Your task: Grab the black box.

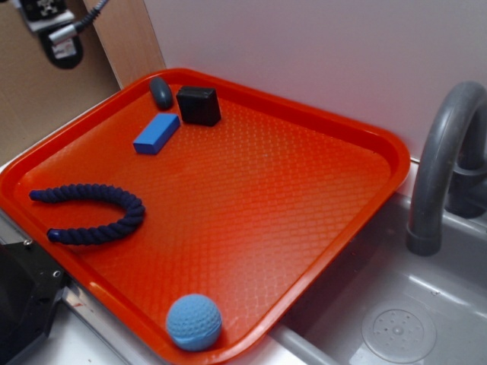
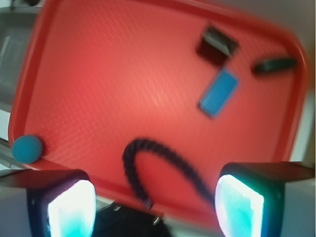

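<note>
While the fingers hang spread wide w/ nothing between them, high above the near edge of the red tray, the black box sits far off toward the opposite corner; in the wrist view it's up and to the right of the gap between the pads. So the move ahead, as I read it, is a long reach fwd and right, then a drop.

Box is roughly cube-shaped, so no real long axis; it lies turned at an angle to the tray edges, so the wrist prob. needs a twist to square the pads on two flat faces.

Neighbours are tight. In the exterior view the black box has the grey oval pebble just beside it toward the tray's corner, and the flat blue block just in front, close but apparently not touching. Those two are the crowding risk when the pads come down.

Dark rope, bent in a U, lies on the near part of the tray, under the approach path but low. Blue ball is well apart at another corner. Sink and grey faucet are off the tray, no issue.
</note>
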Robot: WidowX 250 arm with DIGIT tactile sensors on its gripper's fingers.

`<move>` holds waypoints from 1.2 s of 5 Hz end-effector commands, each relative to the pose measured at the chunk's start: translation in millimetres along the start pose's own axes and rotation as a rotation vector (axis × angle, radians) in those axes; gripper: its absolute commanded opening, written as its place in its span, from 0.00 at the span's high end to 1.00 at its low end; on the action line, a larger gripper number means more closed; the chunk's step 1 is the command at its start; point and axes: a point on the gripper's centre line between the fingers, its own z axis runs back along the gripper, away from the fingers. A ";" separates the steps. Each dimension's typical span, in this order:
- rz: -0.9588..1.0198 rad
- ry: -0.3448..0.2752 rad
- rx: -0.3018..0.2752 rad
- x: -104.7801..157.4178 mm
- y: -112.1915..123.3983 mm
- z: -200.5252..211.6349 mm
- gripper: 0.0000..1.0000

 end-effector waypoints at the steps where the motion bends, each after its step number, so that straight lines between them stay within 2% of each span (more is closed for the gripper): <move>1: -0.196 -0.300 0.146 42.8 51.3 -8.8 0.00; 2: -0.227 -0.279 0.043 65.0 73.7 -32.5 0.00; 3: -0.276 -0.195 0.009 77.3 81.6 -56.5 0.00; 4: -0.332 -0.144 -0.019 80.8 87.0 -79.3 0.00; 5: -0.420 -0.131 0.045 82.8 73.8 -106.2 0.00; 6: -0.438 -0.226 0.073 95.2 66.4 -119.6 0.00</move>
